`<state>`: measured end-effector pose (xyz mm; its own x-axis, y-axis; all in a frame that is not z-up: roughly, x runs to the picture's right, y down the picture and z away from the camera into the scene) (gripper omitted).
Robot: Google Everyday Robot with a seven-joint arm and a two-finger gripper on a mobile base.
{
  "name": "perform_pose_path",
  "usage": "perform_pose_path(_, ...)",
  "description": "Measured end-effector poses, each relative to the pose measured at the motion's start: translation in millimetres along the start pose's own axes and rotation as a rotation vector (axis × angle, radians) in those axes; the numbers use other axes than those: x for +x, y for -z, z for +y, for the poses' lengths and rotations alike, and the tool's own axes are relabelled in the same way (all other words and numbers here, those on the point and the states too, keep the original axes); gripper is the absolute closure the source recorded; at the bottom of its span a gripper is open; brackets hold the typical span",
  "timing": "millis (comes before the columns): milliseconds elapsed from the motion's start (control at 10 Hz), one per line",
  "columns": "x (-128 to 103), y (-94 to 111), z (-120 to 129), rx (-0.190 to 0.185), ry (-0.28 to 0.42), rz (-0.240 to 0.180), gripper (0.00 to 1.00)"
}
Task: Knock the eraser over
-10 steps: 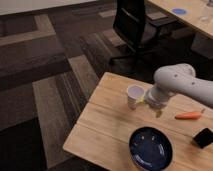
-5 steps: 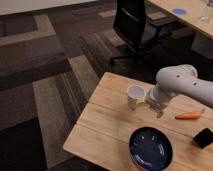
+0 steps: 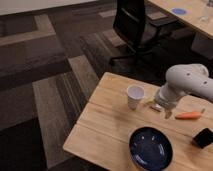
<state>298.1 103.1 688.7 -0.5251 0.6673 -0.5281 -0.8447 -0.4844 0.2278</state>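
A small black block (image 3: 204,137), which looks like the eraser, lies on the wooden table (image 3: 107,125) near the right edge. My gripper (image 3: 162,109) hangs low over the table, between a white paper cup (image 3: 135,96) on its left and an orange carrot (image 3: 189,115) on its right. The gripper is well to the left of the black block and apart from it. The white arm (image 3: 187,82) reaches in from the right.
A dark blue plate (image 3: 151,148) sits near the table's front edge, below the gripper. A small pale object (image 3: 150,103) lies between cup and gripper. A black office chair (image 3: 135,27) stands behind the table. Another table (image 3: 192,12) is at the back right.
The gripper has stayed between the cup and the carrot, but has shifted a little to the right. The objects on the table have not moved.
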Motion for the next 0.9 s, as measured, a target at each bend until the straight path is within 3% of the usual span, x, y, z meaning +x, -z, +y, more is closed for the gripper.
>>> perform_pose_path(600, -51.2, 9.3, -100.8, 0.057, -0.105, -0.008, 0.35)
perform_pose_path(900, -68.6, 25.3, -127.0, 0.06, -0.134, -0.041, 0.35)
